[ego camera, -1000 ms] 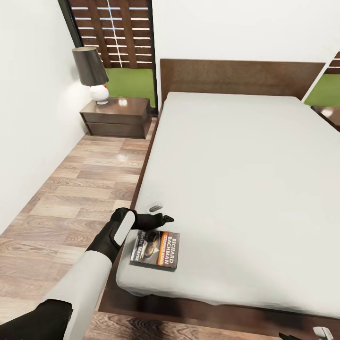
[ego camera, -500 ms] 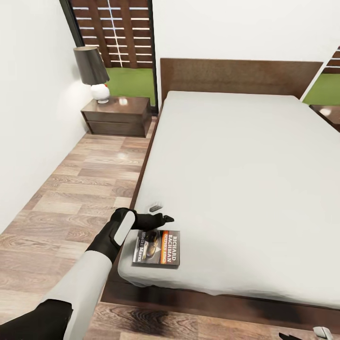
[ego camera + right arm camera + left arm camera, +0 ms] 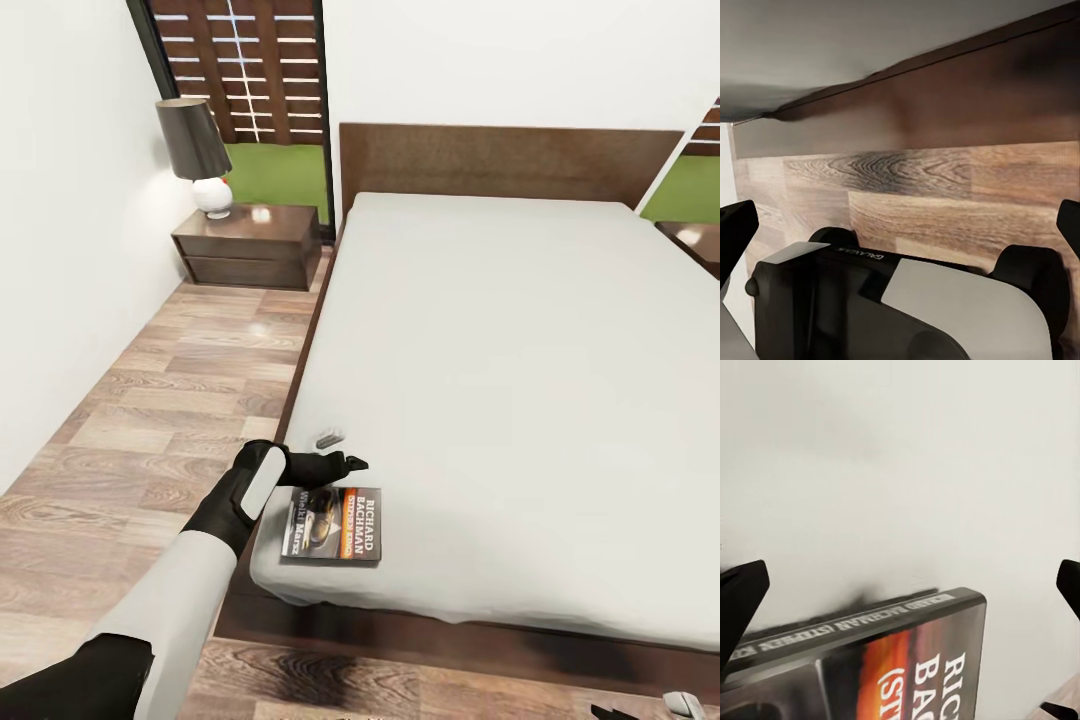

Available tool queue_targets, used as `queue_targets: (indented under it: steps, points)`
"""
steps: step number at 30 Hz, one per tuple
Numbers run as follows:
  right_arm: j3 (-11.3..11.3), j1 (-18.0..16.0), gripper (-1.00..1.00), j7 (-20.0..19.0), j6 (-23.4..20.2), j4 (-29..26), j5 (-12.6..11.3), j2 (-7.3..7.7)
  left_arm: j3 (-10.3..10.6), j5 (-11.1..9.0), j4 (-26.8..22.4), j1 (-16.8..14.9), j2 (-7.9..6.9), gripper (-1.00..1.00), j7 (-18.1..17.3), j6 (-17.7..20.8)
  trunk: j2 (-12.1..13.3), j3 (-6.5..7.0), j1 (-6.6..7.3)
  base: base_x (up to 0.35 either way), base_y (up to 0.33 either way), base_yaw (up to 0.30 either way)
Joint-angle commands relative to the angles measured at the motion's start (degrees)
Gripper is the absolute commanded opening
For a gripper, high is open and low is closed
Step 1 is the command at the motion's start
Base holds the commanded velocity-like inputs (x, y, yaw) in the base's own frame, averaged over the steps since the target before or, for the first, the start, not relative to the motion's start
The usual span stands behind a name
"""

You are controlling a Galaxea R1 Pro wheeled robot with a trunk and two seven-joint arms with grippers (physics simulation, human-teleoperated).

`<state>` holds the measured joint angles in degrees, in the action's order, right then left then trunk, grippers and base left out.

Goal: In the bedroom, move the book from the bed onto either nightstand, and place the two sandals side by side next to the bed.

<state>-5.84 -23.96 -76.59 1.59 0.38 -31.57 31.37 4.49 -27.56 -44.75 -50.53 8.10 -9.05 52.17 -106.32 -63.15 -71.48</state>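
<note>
The book (image 3: 333, 524) lies flat near the foot-left corner of the bed (image 3: 520, 340), dark cover with an orange band facing up. My left gripper (image 3: 339, 452) hovers open just beyond the book's far edge, low over the grey mattress. In the left wrist view the book (image 3: 877, 660) sits between and below the two widely spread fingertips (image 3: 741, 589). The nightstand (image 3: 248, 245) stands at the bed's head on the left. My right gripper (image 3: 902, 225) is open, low beside the bed's dark frame (image 3: 945, 97). The sandals are out of view.
A black-shaded lamp (image 3: 194, 150) stands on the left nightstand. A second nightstand (image 3: 697, 240) peeks in at the far right. A strip of plank floor (image 3: 170, 400) runs between the white wall and the bed. The robot's own body (image 3: 892, 300) fills part of the right wrist view.
The head view shifted slightly a second ago, so the bed's foot edge sits a bit higher now. The left gripper and book keep the same relation.
</note>
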Motion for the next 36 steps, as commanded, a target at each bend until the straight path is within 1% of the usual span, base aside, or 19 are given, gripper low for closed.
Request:
queue_targets:
  steps: [1,6,14,29,36]
  points:
    - [-0.5,0.0,1.0,-0.1,0.2,0.0,-0.4,0.01,0.0,1.3,0.0,0.0,-0.01,1.0,-0.2,0.2,0.0,-0.04,0.01,-0.032,0.005,0.0]
    - [-0.5,0.0,1.0,-0.1,0.2,0.0,-0.4,0.01,0.0,1.3,0.0,0.0,-0.01,1.0,-0.3,0.2,0.0,-0.04,0.01,-0.026,0.001,0.0]
    - [-0.5,0.0,1.0,-0.1,0.2,0.0,-0.4,0.01,-0.1,1.3,0.0,0.0,-0.01,1.0,-0.3,0.2,0.0,-0.04,0.01,-0.186,0.0,0.0]
    - [-0.5,0.0,1.0,-0.1,0.2,0.0,-0.4,0.01,-0.1,1.3,0.0,0.0,-0.01,1.0,-0.3,0.2,0.0,-0.04,0.01,-0.018,0.0,0.0]
    - [-0.5,0.0,1.0,-0.1,0.2,0.0,-0.4,0.01,-0.1,1.3,0.0,0.0,-0.01,1.0,-0.3,0.2,0.0,-0.04,0.01,-0.172,0.0,0.0]
